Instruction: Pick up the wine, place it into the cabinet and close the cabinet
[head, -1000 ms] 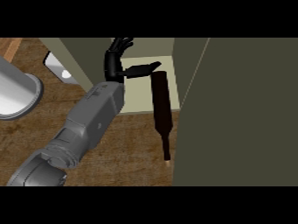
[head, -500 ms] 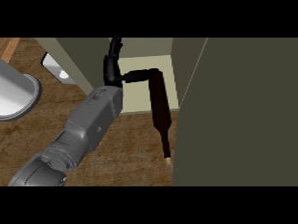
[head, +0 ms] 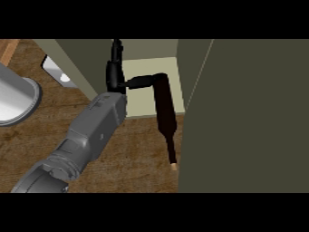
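Nearest, a grey jointed forearm rises from the lower edge over the brown wood-grain surface, angled toward the far side so that its hand can reach into the cabinet's opening. Which arm it is cannot be told for sure from this view; it enters left of centre and looks like the left one. Beside it, toward the surface's left edge, lies a large pale grey cylinder, well apart from the work.

Further on, the dark slender wine bottle lies tilted, its thin neck and pale cork end pointing back toward the near edge, its thick base reaching into the cream-floored cabinet interior. It is only partly inside, so the placing looks unfinished. The tall olive-green cabinet door stands open at the right, just beside the bottle.

Farthest, the black left hand has its fingers straight, pointing away, while the thumb stretches sideways to touch the bottle's base, seemingly to nudge it deeper. No curl around the bottle shows.
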